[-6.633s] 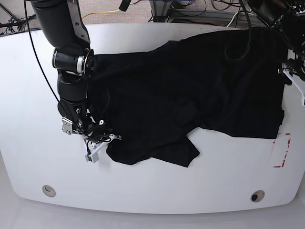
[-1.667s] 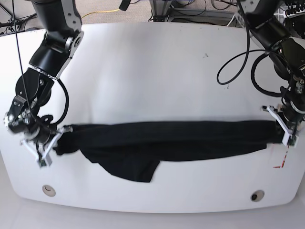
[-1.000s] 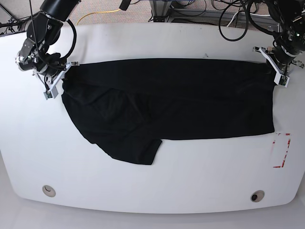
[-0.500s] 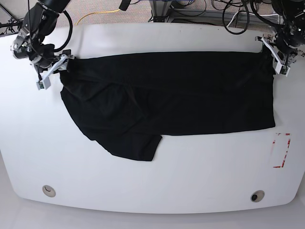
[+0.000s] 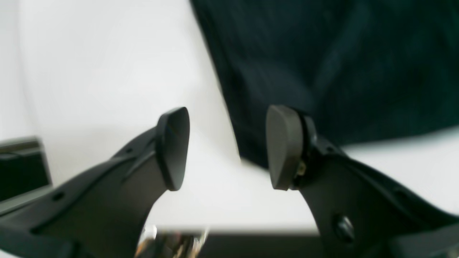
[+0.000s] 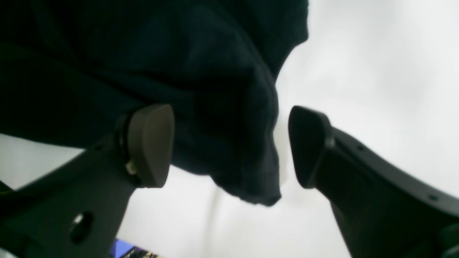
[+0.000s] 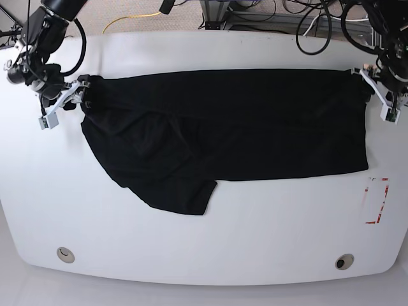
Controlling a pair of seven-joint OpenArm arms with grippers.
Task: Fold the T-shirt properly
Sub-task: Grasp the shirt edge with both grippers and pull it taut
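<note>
The black T-shirt (image 7: 242,121) lies spread flat on the white table (image 7: 191,255), with one sleeve flap pointing to the near edge. My right gripper (image 7: 60,105) is at the shirt's far-left corner. In the right wrist view it (image 6: 229,145) is open, and a bunched shirt corner (image 6: 236,118) lies loose between the jaws. My left gripper (image 7: 381,95) is just off the shirt's far-right corner. In the left wrist view it (image 5: 229,148) is open and empty, with the shirt's edge (image 5: 322,71) showing between its fingers.
A red-marked patch (image 7: 376,201) sits on the table right of the shirt. Two round holes (image 7: 64,254) (image 7: 344,261) sit near the front edge. Cables and stands (image 7: 255,13) crowd the floor beyond the far edge.
The shirt was dragged to the far side and laid flat. In the last half second the right-hand arm in the base view slid outward off the corner; the shirt has stayed still.
</note>
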